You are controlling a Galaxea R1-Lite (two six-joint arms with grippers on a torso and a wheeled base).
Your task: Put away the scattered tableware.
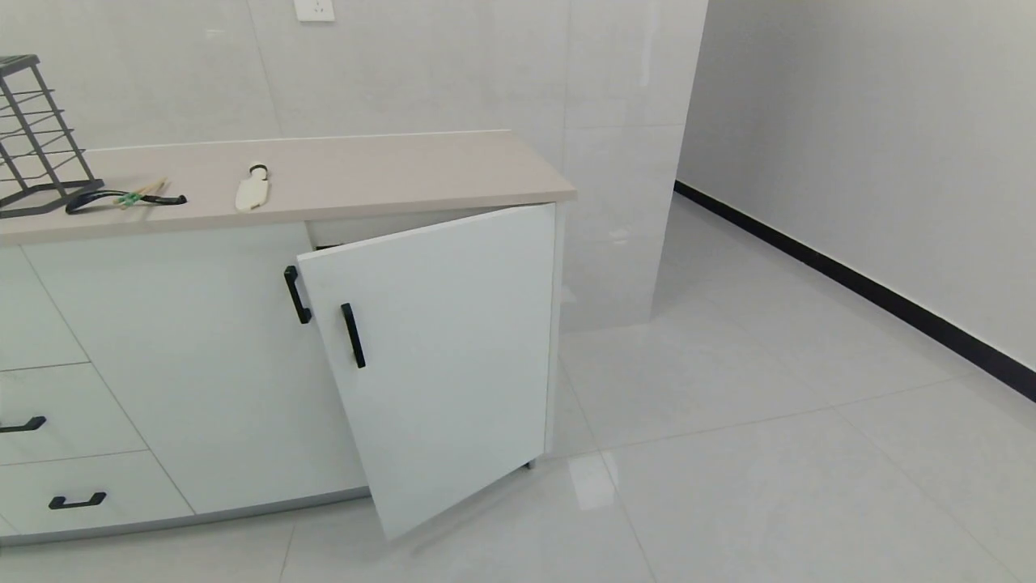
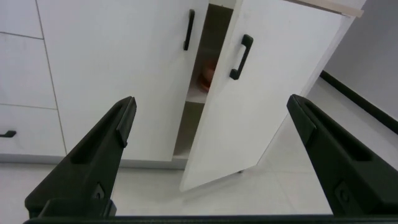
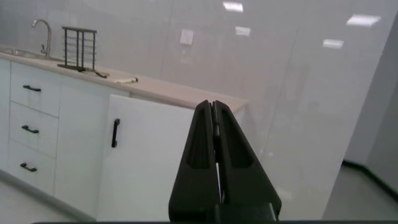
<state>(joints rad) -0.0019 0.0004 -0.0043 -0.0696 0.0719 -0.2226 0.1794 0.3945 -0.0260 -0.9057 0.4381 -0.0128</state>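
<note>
My left jaws stand wide apart with nothing between them; my right jaws are pressed together, empty. On the table (image 1: 364, 174), chopsticks (image 1: 144, 191) and a black utensil (image 1: 121, 200) lie just beside the wire rack (image 1: 36, 138), with a cream utensil (image 1: 252, 189) a little farther from it.

Wall socket (image 1: 314, 10) sits above the beige countertop (image 1: 388, 172).

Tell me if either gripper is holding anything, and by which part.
Nothing is held: the left gripper is open and empty, and the right gripper is shut on nothing.
</note>
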